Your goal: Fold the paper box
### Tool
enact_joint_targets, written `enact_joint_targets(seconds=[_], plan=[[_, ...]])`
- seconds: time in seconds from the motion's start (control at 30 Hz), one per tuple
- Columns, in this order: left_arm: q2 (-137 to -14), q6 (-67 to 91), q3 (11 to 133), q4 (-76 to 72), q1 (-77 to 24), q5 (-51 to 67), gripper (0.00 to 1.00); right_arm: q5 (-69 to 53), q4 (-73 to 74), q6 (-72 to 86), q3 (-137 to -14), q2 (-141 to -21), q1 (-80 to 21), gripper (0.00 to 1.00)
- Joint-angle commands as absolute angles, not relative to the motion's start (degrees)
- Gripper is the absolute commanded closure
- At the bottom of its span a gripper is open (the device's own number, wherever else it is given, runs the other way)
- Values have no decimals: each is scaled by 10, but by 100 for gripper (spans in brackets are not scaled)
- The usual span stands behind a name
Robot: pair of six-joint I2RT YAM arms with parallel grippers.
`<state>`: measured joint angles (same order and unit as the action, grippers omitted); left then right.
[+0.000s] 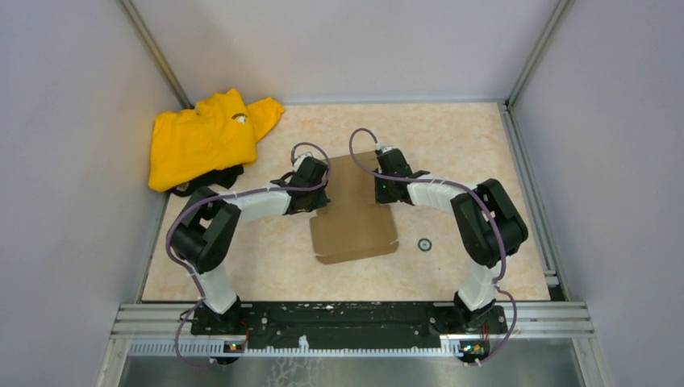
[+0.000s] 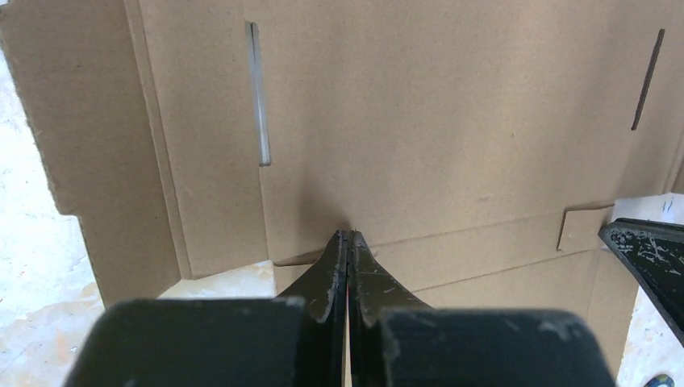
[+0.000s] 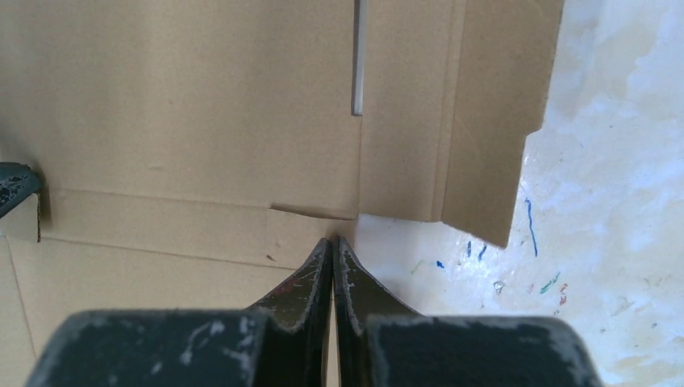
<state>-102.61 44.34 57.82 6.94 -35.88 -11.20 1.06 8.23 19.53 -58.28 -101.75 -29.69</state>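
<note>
Box (image 1: pixel 355 230) lies flat and unfolded at centre of the marbled table (image 1: pixel 460 145). Left gripper (image 2: pixel 348 235) and right gripper (image 3: pixel 332 240) are clenched, tips on its far half. Garment (image 1: pixel 202 137) lies far left. Walls are grey.

This is a robotics lab work cell, not a lived-in room. A table (image 1: pixel 452 137) with a pale marbled top is boxed in on three sides by bare grey wall panels (image 1: pixel 64 161). Aluminium frame posts (image 1: pixel 153 48) rise at the table's far corners. Along the table's near edge runs a black metal rail (image 1: pixel 347 318). The left arm (image 1: pixel 242 208) and right arm (image 1: pixel 440 193) are bolted to it, with purple cables (image 1: pixel 171 234) looped along them. Stray pen marks (image 3: pixel 528 226) and scuffs dot the table top.
</note>
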Motion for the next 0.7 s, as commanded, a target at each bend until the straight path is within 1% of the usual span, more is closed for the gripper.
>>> enact_joint_targets(seconds=[0.0, 0.17, 0.3, 0.37, 0.4, 0.43, 0.53, 0.6, 0.67], plan=[[-1047, 457, 547, 61, -369, -117, 100, 20, 74, 192, -597, -1037, -314, 98], [-1048, 451, 532, 57, -368, -122, 100, 24, 84, 192, -587, -1033, -319, 99], [-1011, 428, 549, 81, -369, -131, 100, 26, 102, 190, -572, -977, -320, 100], [-983, 413, 565, 111, -369, -141, 100, 23, 125, 184, -579, -941, -321, 98], [-968, 405, 575, 123, -368, -147, 98, 24, 140, 178, -587, -925, -320, 95], [-955, 398, 585, 133, -366, -150, 86, 19, 153, 172, -599, -911, -319, 90], [-923, 374, 626, 160, -361, -160, 62, -16, 189, 162, -642, -884, -306, 80], [-911, 358, 663, 175, -354, -164, 49, -44, 203, 160, -672, -876, -292, 74], [-907, 343, 701, 180, -345, -166, 38, -64, 209, 161, -698, -877, -267, 72]])
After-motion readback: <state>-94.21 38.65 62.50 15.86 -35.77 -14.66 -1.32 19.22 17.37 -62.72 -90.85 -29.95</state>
